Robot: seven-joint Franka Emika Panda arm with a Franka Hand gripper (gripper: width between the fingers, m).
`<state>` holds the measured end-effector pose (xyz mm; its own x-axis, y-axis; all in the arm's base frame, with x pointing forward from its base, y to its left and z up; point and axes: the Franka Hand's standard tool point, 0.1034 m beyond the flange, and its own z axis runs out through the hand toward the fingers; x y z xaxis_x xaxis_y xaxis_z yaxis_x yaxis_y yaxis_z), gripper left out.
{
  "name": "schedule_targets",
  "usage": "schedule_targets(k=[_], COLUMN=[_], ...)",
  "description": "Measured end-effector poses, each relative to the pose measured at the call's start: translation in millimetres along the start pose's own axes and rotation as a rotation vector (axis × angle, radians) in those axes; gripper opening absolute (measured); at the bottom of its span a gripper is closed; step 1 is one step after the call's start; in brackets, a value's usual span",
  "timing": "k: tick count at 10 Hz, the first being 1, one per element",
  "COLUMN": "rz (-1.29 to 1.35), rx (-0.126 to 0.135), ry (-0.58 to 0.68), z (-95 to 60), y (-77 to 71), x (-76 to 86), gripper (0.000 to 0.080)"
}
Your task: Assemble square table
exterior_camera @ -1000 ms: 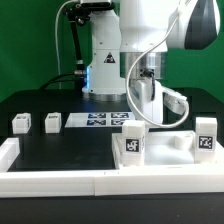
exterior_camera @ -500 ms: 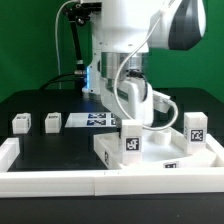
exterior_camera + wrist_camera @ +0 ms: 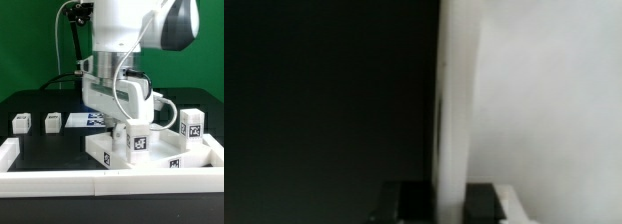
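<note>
**A:** While the gripper (image 3: 446,205) is working at the exterior view's right, where is the square table slab (image 3: 160,152) sitting?

**B:** It is lying on the black table (image 3: 60,145), just behind the front border rail (image 3: 60,181) and turned askew to it. Two tagged legs are standing on it. The near leg (image 3: 136,140) is right beside the gripper, and the far leg (image 3: 193,123) is at the right corner. Two loose leg blocks (image 3: 20,123) are lying well apart from it at the exterior view's left, near the marker board (image 3: 92,120).

**A:** And what are the jaws doing?

**B:** They are clamping the slab's raised rim (image 3: 455,100). In the wrist view the thin white wall is running straight between the dark fingers (image 3: 402,203), with no gap showing.

**A:** What are you worrying about from here?

**B:** To my eye the hold is resting on one narrow strip of smooth plastic. If the arm is dragging or turning the slab, the rim may be sliding through the pads, or the whole slab may be pivoting about that single pinch and ending up crooked.

**A:** Anything else?

**B:** A corner could be catching on the front rail and jamming. I cannot tell whether the two legs are seated firmly, so a jolt might be tipping them. The near leg is also standing so close that the wrist could be knocking it.
</note>
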<state>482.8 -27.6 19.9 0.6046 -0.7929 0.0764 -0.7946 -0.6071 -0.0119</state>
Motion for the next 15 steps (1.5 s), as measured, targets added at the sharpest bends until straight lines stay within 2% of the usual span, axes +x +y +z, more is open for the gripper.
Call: schedule_targets(k=[2, 8, 11, 15], rz=[-0.209, -0.606, -0.919, -1.095], rx=[0.0, -0.013, -0.03, -0.039], ry=[0.01, 0.019, 0.035, 0.038], z=[-2.2, -2.6, -6.3, -6.7], y=[1.4, 1.8, -10.7, -8.7], x=[13.9, 18.8, 23.3, 27.4], gripper=[0.0061, 0.0061, 0.0061, 0.0061])
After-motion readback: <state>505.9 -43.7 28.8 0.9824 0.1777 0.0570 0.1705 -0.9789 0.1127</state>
